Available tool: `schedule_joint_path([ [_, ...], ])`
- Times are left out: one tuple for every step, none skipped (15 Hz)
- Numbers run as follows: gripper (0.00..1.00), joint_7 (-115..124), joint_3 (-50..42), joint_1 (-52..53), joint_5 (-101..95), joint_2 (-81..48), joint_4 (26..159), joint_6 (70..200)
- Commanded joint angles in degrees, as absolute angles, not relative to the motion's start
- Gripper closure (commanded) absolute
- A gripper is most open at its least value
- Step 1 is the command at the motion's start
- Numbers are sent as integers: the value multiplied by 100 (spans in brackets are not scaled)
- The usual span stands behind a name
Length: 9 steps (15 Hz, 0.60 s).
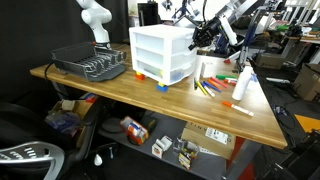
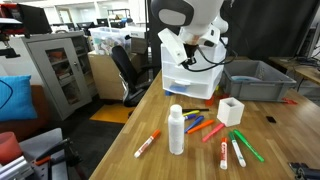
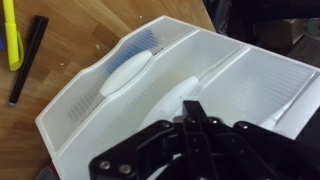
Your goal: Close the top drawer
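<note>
Even indoor light; blurred wrist view

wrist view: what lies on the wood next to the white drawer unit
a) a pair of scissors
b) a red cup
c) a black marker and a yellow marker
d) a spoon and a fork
c: a black marker and a yellow marker lie on the wooden table beside the white drawer unit.
</note>
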<state>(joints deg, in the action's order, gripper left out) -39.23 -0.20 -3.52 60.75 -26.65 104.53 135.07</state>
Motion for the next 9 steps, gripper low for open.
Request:
schedule_joint_path([
  [100, -3926, 50, -520, 5909, -2584, 10465, 13319],
  [100, -3864, -6, -500, 5760, -2467, 10585, 13360],
  [100, -3771, -48, -494, 5622, -2326, 10722, 13382],
  [100, -3640, -104, -479, 5442, -2119, 10928, 13419],
  [100, -3504, -142, -478, 5274, -1962, 11081, 13450],
  [100, -3289, -192, -476, 5032, -1746, 11293, 13385],
  [100, -3112, -218, -489, 4817, -1546, 11471, 13302],
  [100, -3009, -221, -499, 4637, -1314, 11676, 13243],
  [100, -2950, -216, -514, 4470, -1095, 11858, 13138],
])
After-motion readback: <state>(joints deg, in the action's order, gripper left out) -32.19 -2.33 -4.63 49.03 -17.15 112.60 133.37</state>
